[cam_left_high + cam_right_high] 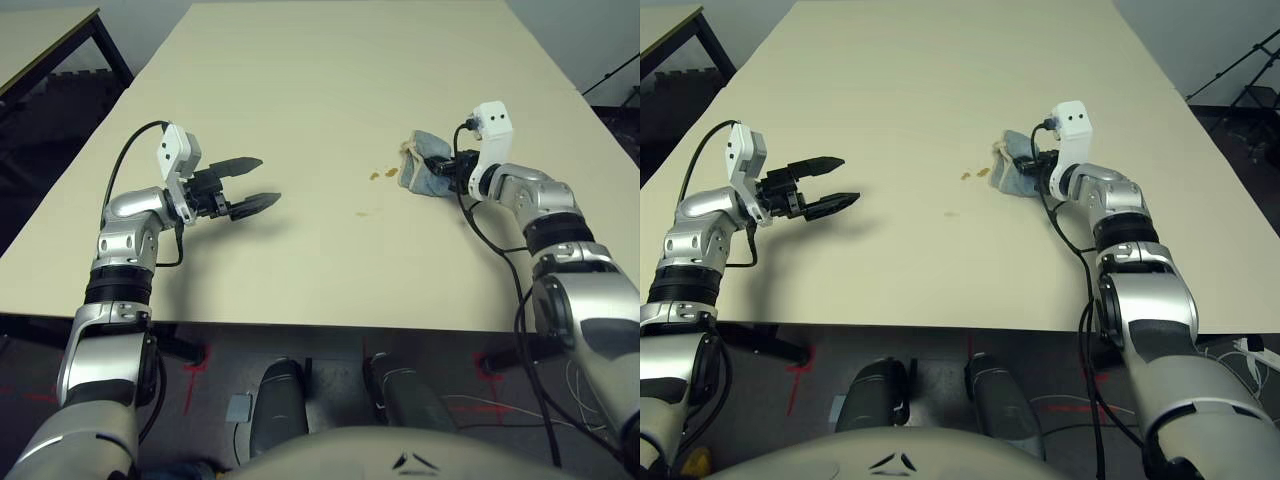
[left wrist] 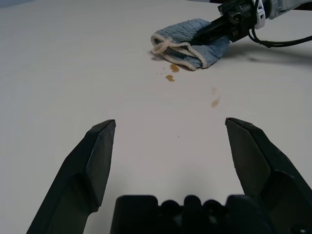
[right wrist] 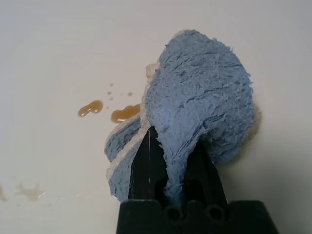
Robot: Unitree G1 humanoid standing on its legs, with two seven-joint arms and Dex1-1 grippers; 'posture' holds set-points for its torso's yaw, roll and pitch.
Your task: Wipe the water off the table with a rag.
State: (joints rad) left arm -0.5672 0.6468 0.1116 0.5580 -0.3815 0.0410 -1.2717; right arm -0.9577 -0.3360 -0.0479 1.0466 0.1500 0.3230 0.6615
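The blue-grey rag (image 1: pixel 424 163) with its cream hem lies bunched on the pale table (image 1: pixel 330 80), right of centre. My right gripper (image 1: pixel 447 165) is shut on the rag (image 3: pixel 195 102), the cloth folded over its fingers. Amber drops of water (image 1: pixel 383 173) sit on the table just left of the rag, touching its edge in the right wrist view, water (image 3: pixel 109 111). A fainter smear (image 1: pixel 367 212) lies nearer me. My left gripper (image 1: pixel 252 184) hovers open over the left part of the table, holding nothing; its fingers (image 2: pixel 97 156) point toward the rag (image 2: pixel 187 41).
A second smaller table (image 1: pixel 45 40) with a black frame stands at the far left, past a gap. The near table edge (image 1: pixel 300 325) runs beneath my arms. Dark tripod legs (image 1: pixel 1250 70) stand off the right side.
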